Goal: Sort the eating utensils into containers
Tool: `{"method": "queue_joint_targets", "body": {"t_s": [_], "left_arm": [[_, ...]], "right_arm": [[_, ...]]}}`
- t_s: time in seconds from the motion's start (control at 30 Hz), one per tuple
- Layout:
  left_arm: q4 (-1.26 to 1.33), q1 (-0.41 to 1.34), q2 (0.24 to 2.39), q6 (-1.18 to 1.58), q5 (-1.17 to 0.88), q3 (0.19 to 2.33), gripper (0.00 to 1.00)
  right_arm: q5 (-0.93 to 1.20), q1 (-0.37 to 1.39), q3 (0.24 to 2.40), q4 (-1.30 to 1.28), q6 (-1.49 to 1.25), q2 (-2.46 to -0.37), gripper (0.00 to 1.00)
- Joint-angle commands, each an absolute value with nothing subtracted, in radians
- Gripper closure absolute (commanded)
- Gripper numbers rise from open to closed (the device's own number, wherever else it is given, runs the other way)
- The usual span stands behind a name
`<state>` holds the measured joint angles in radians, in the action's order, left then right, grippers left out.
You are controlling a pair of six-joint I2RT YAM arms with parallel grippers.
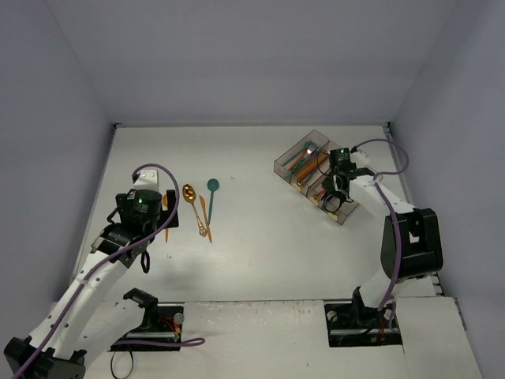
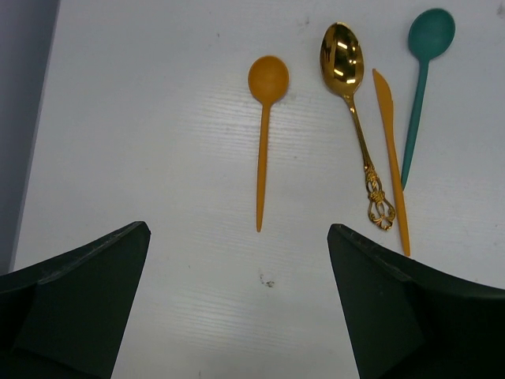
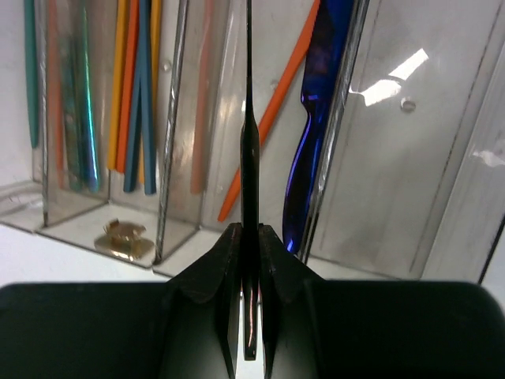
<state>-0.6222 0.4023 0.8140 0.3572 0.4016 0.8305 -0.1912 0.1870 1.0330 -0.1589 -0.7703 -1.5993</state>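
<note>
Your right gripper [image 3: 250, 237] is clamped on a dark utensil [image 3: 249, 142] over the bins [image 3: 394, 158]; it points straight out from the fingers, along their dividers. Your left gripper [image 2: 238, 233] hangs spread above an orange spoon [image 2: 263, 134], bowl away.

Left end effector [image 2: 238, 229] gapes wide; right end effector [image 3: 250, 237] is clamped on a dark utensil [image 3: 249, 142].
</note>
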Motion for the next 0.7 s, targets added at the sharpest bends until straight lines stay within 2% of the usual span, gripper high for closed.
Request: {"method": "queue_joint_targets", "body": {"t_s": [0.0,0.47,0.67], "left_arm": [[-0.592,0.396,0.799,0.342,0.402,0.83,0.05],[-0.558,0.396,0.81,0.335,0.388,0.826,0.05],[-0.557,0.396,0.817,0.337,0.383,0.827,0.05]], "right_arm": [[-0.244,0.169,1.115,-0.095,-0.814,-1.621,1.0],[-0.243,0.15,1.177,-0.093,-0.868,-1.742,0.99],[-0.232,0.155,1.162,-0.092,-0.857,-1.739,0.79]]}}
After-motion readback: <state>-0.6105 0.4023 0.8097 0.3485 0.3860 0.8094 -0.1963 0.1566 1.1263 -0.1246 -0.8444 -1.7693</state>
